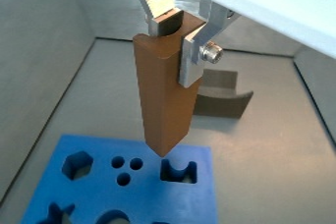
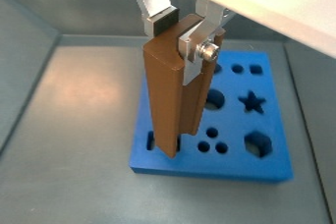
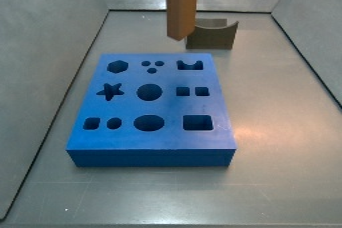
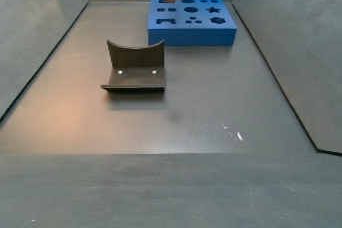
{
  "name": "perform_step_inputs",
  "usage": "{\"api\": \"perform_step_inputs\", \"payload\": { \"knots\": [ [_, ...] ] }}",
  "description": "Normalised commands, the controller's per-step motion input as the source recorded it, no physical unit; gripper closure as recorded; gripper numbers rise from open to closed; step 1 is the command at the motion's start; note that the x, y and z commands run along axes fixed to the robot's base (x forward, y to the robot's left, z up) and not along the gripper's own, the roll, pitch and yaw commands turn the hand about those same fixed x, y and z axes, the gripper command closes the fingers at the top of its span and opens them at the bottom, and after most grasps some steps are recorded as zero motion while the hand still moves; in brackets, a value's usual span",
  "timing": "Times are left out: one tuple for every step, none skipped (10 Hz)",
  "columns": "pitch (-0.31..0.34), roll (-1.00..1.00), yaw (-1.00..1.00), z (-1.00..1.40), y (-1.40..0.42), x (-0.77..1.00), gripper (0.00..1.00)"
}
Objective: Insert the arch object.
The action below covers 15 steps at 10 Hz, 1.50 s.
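arch object (image 1: 163,95) upright, clamped near its top end between the silver fingers (image 1: 197,53) of the tool (image 1: 178,33). lower tip hanging just above the blue board (image 3: 154,112), over the arch-shaped cutout (image 1: 176,172), not yet in. seen too in a side view (image 3: 182,4). dark block with scooped top (image 4: 134,67) on the grey desk (image 4: 201,122), apart from the board.

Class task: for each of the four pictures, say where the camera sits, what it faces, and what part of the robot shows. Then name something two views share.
Wrist view: on the arm, looking down the bar held in the claw at the board.
Wrist view: same mount, other side; fingers clamp the bar.
Side view: beside the board, facing the block; no claw shows.
Side view: far off, past the fixture; no claw shows.
Shared: all show bar and board.
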Motion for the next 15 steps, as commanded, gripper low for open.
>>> {"api": "perform_step_inputs", "payload": {
  "knots": [
    [0.053, 0.13, -0.80, -0.54, 0.00, 0.09, 1.00],
    [0.000, 0.04, -0.88, -0.48, -0.04, 0.11, 1.00],
    [0.003, 0.00, -0.95, -0.36, -0.07, 0.03, 1.00],
    [0.000, 0.00, -0.97, -0.25, -0.12, 0.04, 1.00],
    [0.000, 0.00, -0.94, -0.22, -0.13, 0.07, 1.00],
    [0.000, -0.01, -0.97, -0.16, -0.15, 0.02, 1.00],
    [0.000, -0.02, -0.99, -0.13, -0.15, 0.00, 1.00],
    [0.000, -0.01, -0.97, -0.17, -0.13, 0.04, 1.00],
    [0.000, 0.00, -1.00, -0.22, -0.04, 0.00, 1.00],
    [0.000, 0.00, -1.00, -0.20, 0.00, 0.00, 1.00],
    [0.000, 0.00, -1.00, -0.19, 0.00, 0.00, 1.00],
    [0.000, -0.02, -1.00, -0.12, 0.00, 0.00, 1.00],
    [0.000, -0.05, -0.94, -0.07, 0.00, 0.17, 1.00],
    [0.041, -0.02, -0.65, -0.07, 0.00, 0.41, 1.00],
    [0.049, -0.02, -0.30, -0.20, 0.00, 0.35, 1.00]
  ]
}}
